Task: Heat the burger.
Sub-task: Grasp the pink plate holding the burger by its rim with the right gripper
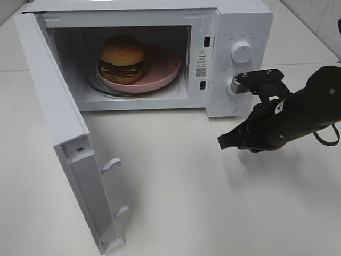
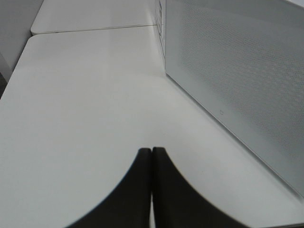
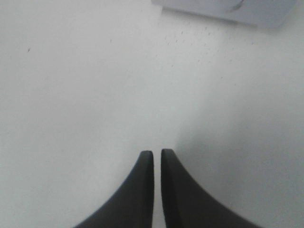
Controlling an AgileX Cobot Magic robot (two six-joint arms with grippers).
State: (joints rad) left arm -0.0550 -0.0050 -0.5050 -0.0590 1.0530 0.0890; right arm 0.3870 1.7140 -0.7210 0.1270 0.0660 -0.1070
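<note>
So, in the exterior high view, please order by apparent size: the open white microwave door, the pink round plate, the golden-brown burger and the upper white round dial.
Largest to smallest:
open white microwave door
pink round plate
golden-brown burger
upper white round dial
The door stands nearer the camera, which flatters its size.

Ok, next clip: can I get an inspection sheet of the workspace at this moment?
Surface: white table, no spills seen.
Job's things: burger on a pink plate inside the microwave; door wide open.
Clutter: nothing seen.
Grippers: right gripper shut, empty, low over the table in front of the control panel; left gripper shut, empty, beside a perforated microwave panel, outside the exterior view.
Cables: one black cable looping by the right arm.
Surroundings: pale wall at the back right.
</note>
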